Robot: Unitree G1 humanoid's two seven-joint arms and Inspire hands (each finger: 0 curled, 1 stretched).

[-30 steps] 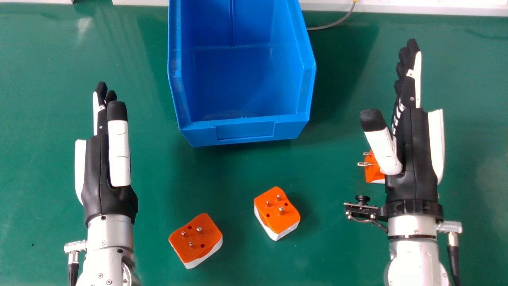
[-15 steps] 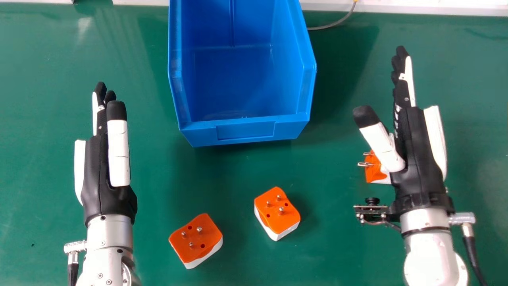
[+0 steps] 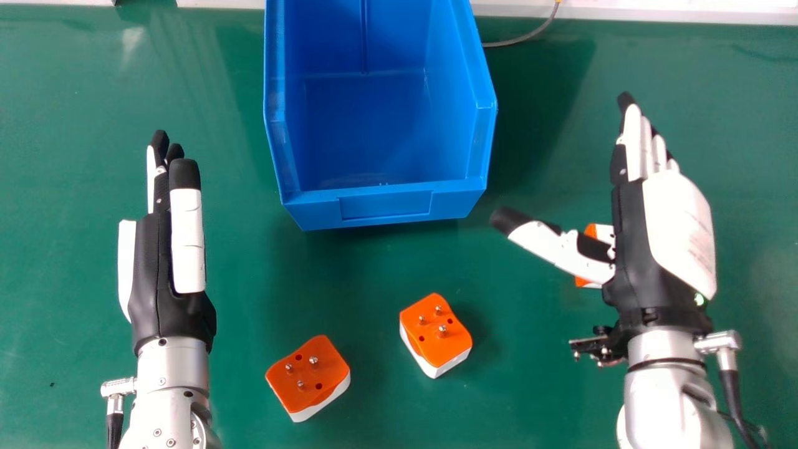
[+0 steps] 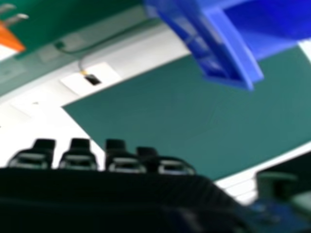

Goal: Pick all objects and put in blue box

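Observation:
My left hand (image 3: 153,268) is open over the left side of the table, straight fingers pointing away. On the right, my right hand (image 3: 648,243) is open, palm turned down, thumb spread out to the left. Partly hidden under that thumb and palm lies an orange and white plug adapter (image 3: 603,233). Two more adapters rest pins up between the hands, one near the middle (image 3: 435,333) and one nearer and further left (image 3: 308,376). Beyond them is the blue box (image 3: 384,206), nothing seen inside. The right hand view shows my right hand (image 4: 126,167), the blue box (image 4: 226,48) and an adapter (image 4: 8,41).
Green table surface (image 3: 374,268) surrounds the adapters and the box. A grey cable (image 3: 523,38) runs from behind the box to the pale strip (image 3: 654,12) along the table's far edge.
My right hand has rolled from edge-on to palm down, its thumb swinging out to the left and its fingertips coming slightly nearer. The left hand and the adapters have kept their places.

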